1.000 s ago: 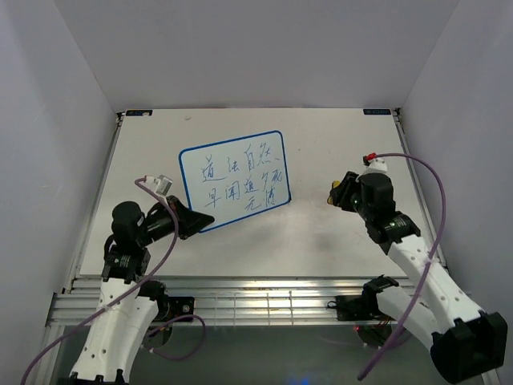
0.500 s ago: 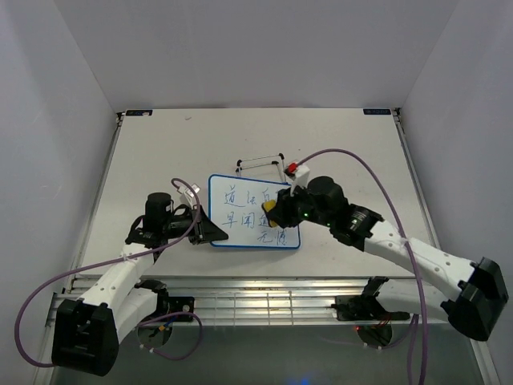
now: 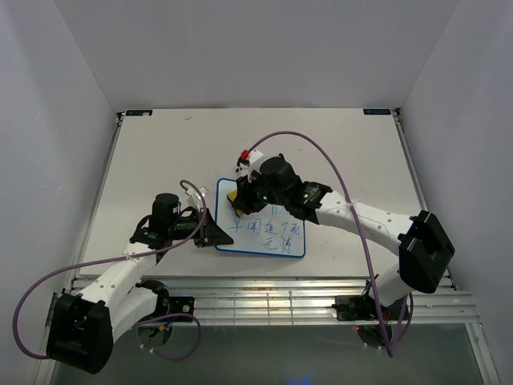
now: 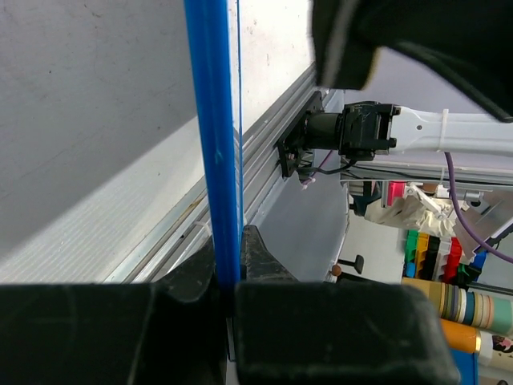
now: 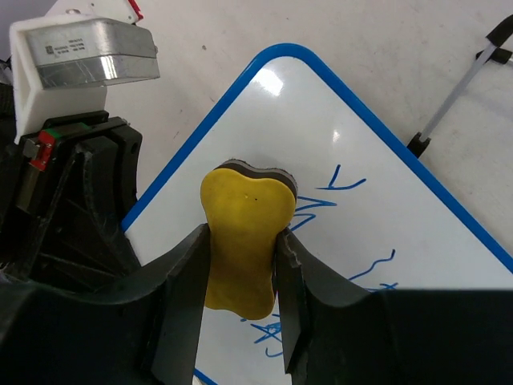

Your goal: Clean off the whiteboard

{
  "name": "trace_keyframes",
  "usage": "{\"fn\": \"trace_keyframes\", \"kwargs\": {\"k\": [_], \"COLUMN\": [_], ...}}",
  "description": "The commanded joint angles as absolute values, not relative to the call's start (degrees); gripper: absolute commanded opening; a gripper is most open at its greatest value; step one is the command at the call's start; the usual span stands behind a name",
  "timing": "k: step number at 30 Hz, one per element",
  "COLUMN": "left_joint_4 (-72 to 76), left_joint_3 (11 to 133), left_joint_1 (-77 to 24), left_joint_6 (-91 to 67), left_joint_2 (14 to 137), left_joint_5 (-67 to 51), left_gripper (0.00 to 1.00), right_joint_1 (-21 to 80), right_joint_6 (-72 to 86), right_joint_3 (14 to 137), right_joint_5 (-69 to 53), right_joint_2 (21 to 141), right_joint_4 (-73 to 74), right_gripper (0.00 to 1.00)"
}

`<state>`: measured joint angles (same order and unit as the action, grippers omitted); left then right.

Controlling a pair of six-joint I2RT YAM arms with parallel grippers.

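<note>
The whiteboard, white with a thin blue frame and blue handwriting, lies tilted near the table's front middle. My left gripper is shut on its left edge; the left wrist view shows the blue frame pinched between the jaws of the left gripper. My right gripper is shut on a yellow eraser. The eraser presses on the upper left part of the whiteboard. Blue strokes remain just right of the eraser; the corner above it is blank.
A black foot on a thin white rod pokes out beyond the board's far edge. An aluminium rail runs along the table's near edge. White walls enclose left, back and right. Purple cables arc over both arms.
The left gripper has carried the board right and toward the near edge. The right arm has swung left over the board with the eraser, and writing at the top left is now partly hidden.
</note>
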<state>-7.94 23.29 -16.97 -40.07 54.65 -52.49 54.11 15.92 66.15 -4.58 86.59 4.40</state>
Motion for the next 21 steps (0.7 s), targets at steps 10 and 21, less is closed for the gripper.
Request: {"fn": "trace_keyframes", "kwargs": {"k": [10, 21], "left_joint_4": [-1.67, 1.59], "left_joint_3": [24.0, 22.41], "left_joint_1": [-17.31, -17.31], "left_joint_6": [-40.69, -42.8], "left_joint_2": [51.42, 50.1], "left_joint_5": [-56.6, -57.05], "left_gripper": [0.0, 0.0], "right_joint_1": [56.07, 56.07], "right_joint_6": [15.73, 15.38], "right_joint_3": [62.76, 60.73], "right_joint_5": [-0.53, 2.46], "right_joint_2": [88.42, 88.07], "right_joint_4": [-3.16, -5.45], "right_gripper": [0.38, 0.54]}}
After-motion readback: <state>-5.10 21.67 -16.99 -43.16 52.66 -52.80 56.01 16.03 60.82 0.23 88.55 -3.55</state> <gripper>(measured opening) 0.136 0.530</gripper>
